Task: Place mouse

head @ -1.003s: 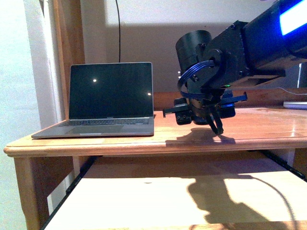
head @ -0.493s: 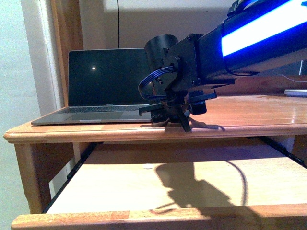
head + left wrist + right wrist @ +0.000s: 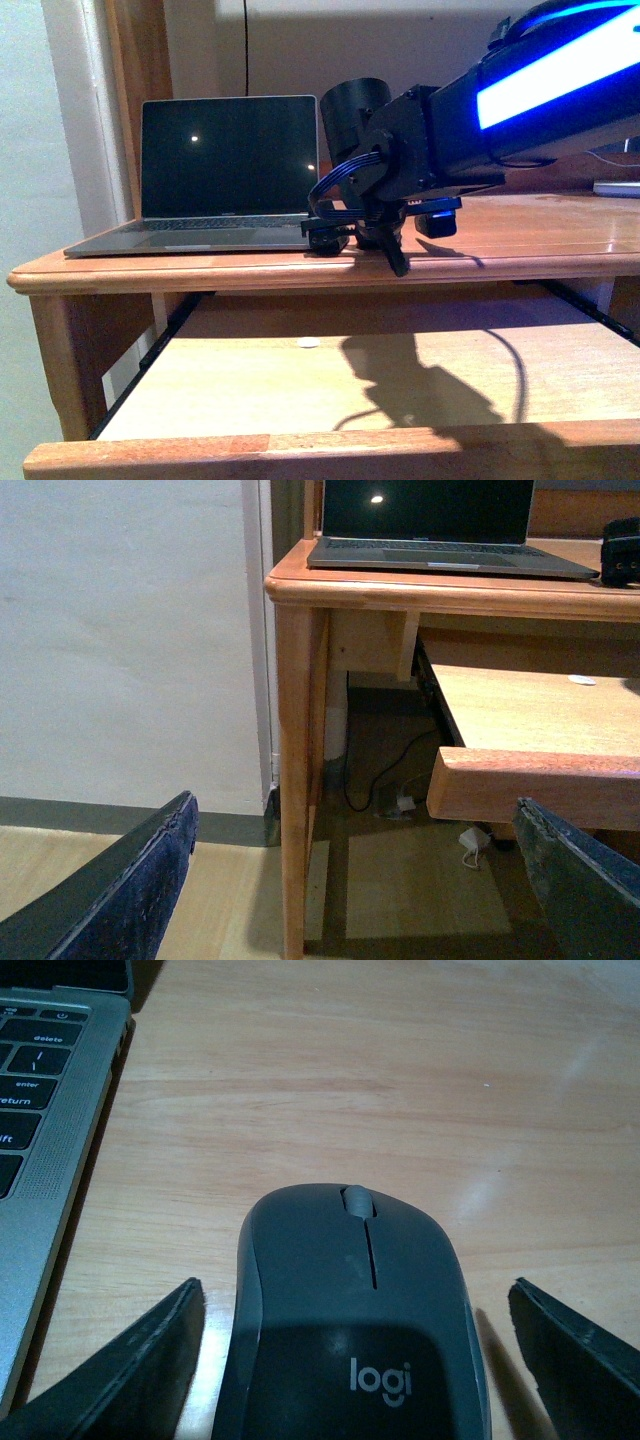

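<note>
Low, left of laptop [image 3: 225, 180]: left claw [image 3: 352, 805] wide open, empty. Just right of laptop: mouse [image 3: 350, 1320] flat on desk [image 3: 400, 1080], between fingers of spread right claw [image 3: 352, 1285], no contact. Step: release, judged. Next: withdraw claw without nudging mouse.

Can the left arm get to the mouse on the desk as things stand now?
Probably not easily. The left gripper is out beyond the left corner of the desk, the laptop lies between, and the right gripper has its open fingers on either side of the mouse.
</note>
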